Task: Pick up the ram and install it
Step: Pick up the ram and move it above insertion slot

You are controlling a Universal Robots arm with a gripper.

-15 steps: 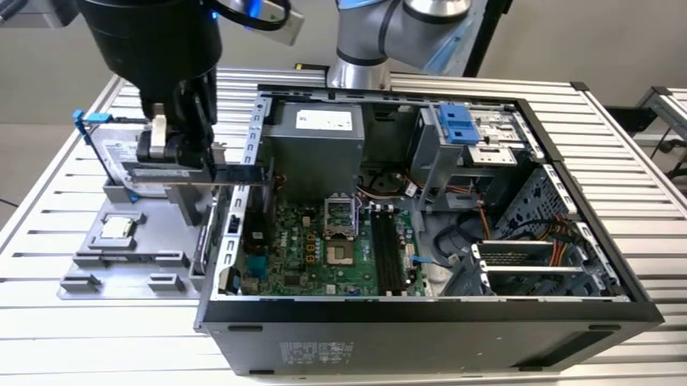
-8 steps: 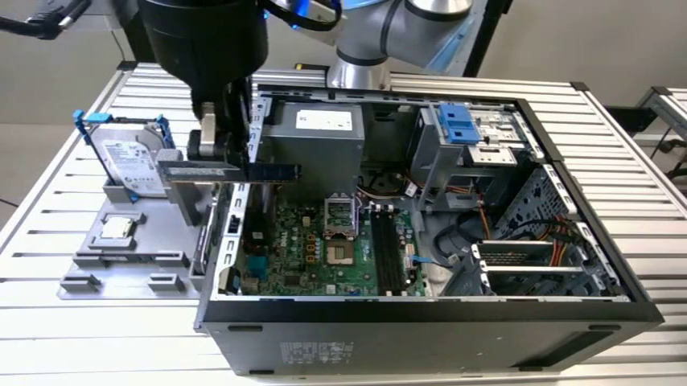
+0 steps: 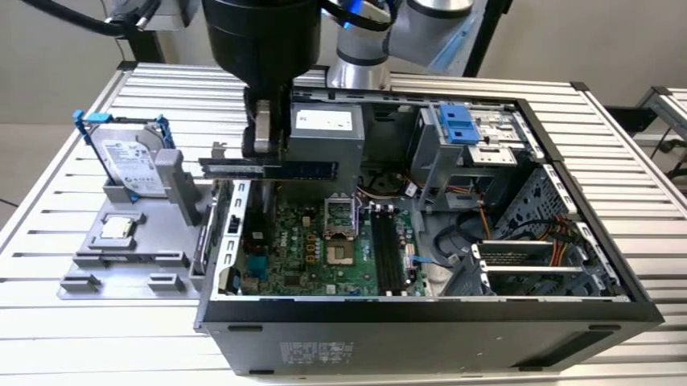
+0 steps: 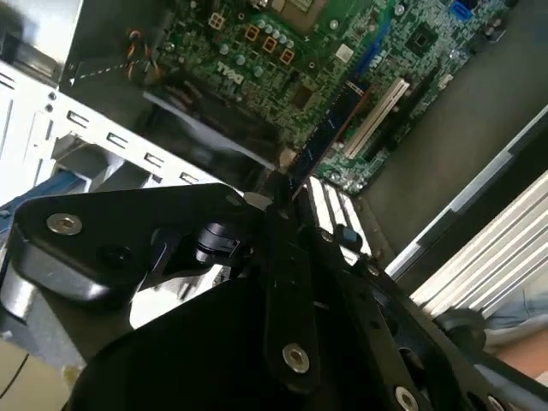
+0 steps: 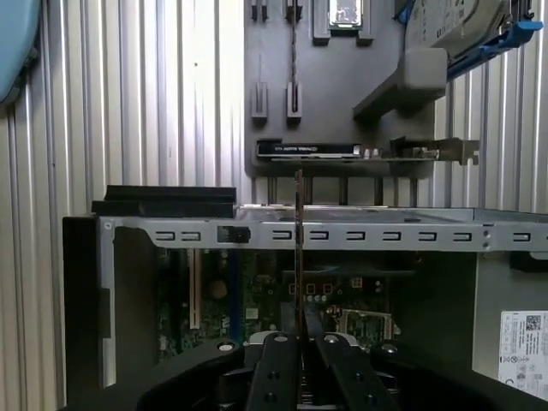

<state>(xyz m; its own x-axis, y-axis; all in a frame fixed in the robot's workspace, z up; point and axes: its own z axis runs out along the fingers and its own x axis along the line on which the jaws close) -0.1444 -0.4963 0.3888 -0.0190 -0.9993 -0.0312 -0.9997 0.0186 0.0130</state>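
Ribbed worktop (image 3: 601,145), open computer case (image 3: 429,330): pincer (image 5: 297,347) clamped on ram (image 3: 306,170) above case wall; pickup done, seating in slots (image 3: 387,249) outstanding.

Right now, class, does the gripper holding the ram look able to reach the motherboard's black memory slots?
Probably yes. The case lies open and nothing visibly covers the memory slots. The gripper, shut on the ram, hangs above the case's edge at the exterior view's left.

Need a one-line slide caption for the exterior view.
Gripper holds the ram level over the open computer case, with the hard drive standing in the grey fixture outside it.
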